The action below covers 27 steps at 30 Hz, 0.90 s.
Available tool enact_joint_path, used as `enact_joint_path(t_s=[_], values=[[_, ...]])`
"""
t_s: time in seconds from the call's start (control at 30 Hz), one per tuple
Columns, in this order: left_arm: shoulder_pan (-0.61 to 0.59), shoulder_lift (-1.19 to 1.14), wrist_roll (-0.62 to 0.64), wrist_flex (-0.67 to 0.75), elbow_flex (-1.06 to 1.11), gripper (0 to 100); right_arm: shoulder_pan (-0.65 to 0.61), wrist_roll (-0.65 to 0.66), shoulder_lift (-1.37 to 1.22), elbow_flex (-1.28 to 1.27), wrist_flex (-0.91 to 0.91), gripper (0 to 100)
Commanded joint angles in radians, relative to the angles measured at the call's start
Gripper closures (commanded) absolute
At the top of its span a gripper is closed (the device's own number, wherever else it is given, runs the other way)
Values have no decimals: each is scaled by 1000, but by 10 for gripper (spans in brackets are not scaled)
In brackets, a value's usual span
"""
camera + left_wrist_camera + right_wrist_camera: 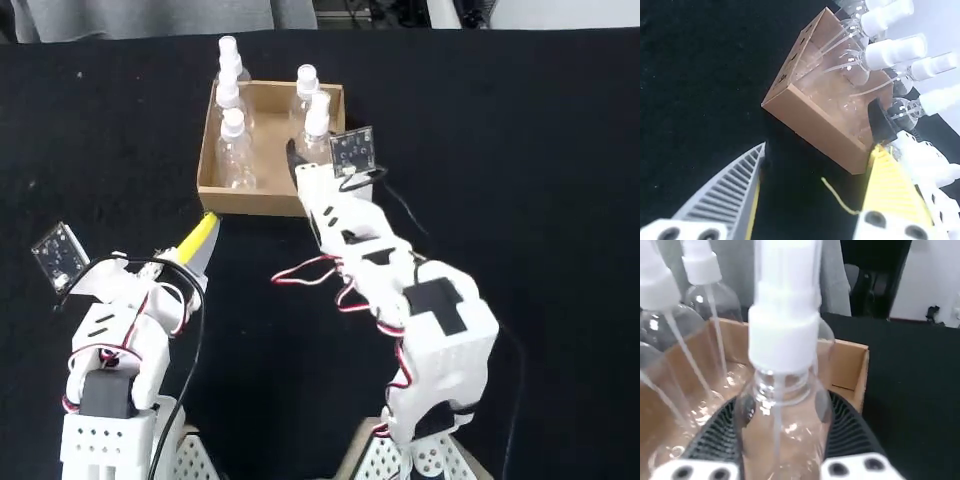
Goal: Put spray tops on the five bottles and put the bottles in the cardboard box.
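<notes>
The cardboard box (pixel 268 198) stands at the table's far middle with several clear bottles in it, each with a white spray top. Three bottles (pixel 235 140) line its left side and one (pixel 305 85) stands at its far right. My right gripper (pixel 312 152) is at the box's near right corner, shut on a fifth capped bottle (pixel 318 118). The right wrist view shows that bottle (pixel 782 340) upright between the black fingers (pixel 715 435), over the box's inside. My left gripper (pixel 203 245) hangs open just in front of the box's near left corner (pixel 815 125), holding nothing (pixel 815 175).
Black cloth covers the table (pixel 520 150), with free room to the left and right of the box. Red and white cables (pixel 310 270) loop beside the right arm. Each arm carries a small circuit board (pixel 60 252).
</notes>
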<state>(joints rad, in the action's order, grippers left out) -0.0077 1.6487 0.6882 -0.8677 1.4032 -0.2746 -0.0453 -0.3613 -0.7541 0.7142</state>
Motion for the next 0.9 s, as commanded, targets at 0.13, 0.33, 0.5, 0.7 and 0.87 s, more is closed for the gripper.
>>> enact_joint_path(t_s=[0.13,0.33,0.5,0.7,0.87], values=[[-8,9,-5,20,-18,690,32,3,1,53,31,983],[-8,9,-5,20,-18,690,26,3,-13,56,31,982],[-8,9,-5,20,-18,690,25,5,-12,53,29,982],[-8,9,-3,20,-16,690,25,78,-15,51,29,982],[-8,9,-2,20,-16,690,25,80,-15,50,29,982]])
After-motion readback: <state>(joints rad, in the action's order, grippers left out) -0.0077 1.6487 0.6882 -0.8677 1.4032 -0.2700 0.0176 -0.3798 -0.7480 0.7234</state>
